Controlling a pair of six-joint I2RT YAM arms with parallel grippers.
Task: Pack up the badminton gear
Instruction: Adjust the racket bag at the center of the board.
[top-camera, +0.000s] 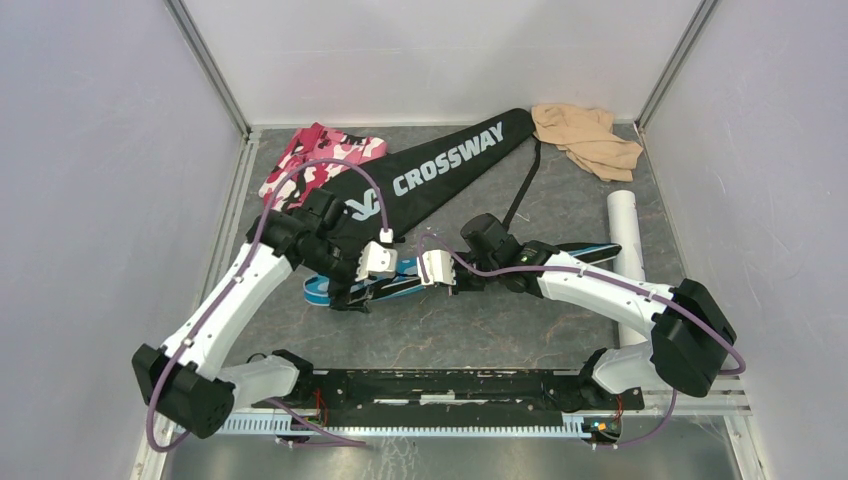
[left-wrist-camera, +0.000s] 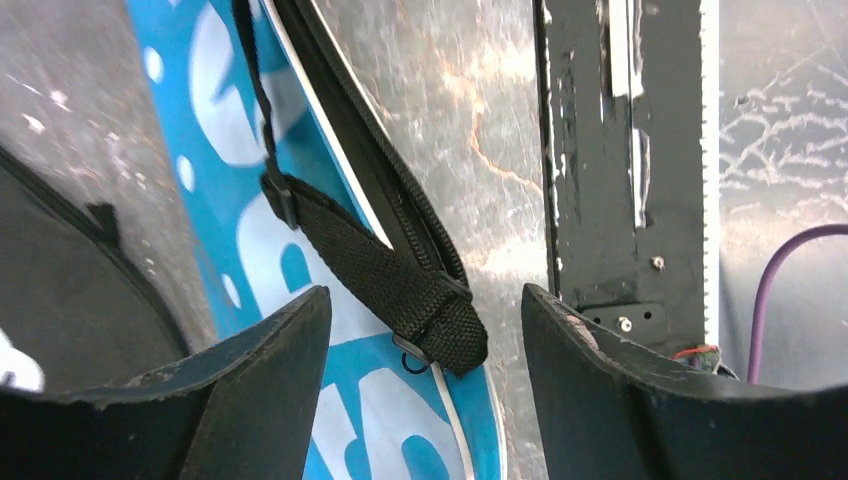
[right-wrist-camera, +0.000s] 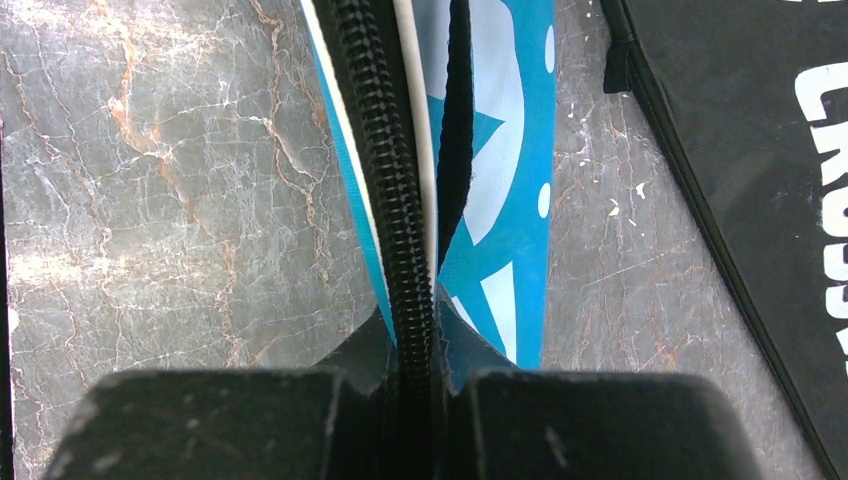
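Right now the right gripper (right-wrist-camera: 415, 385) has its jaws pressed together on the black zipper (right-wrist-camera: 385, 180) of the blue cover (right-wrist-camera: 500, 200), pinching the seam where it runs up out of the fingers. The left gripper (left-wrist-camera: 425, 330) has its jaws spread, one on each side of the woven black strap (left-wrist-camera: 400, 285) at the cover's end. The strap lies between them, but neither finger touches it.

The blue cover lies between the two wrists, its zipper edge held up off the table by the right gripper. Just behind it, partly under the left arm, lies the black cover (top-camera: 440, 165), its narrow end pointing toward the far wall. A white tube (top-camera: 628, 240) lies at the right, beside the right arm. A pink cloth (top-camera: 320, 155) and a beige cloth (top-camera: 590, 140) sit along the far edge. No racket or shuttlecock shows in any view, and I cannot tell whether one is inside a cover.

As I judge it, the step in hand is working the zipper, with one arm gripping and the other about to anchor. Several things could go wrong. The right pinch sits on thin fabric and teeth, so a pull could slip it off. If the left closes on the loose strap alone, the cover may slide or bunch rather than stay put — and a dragged cover could shove the black one aside.
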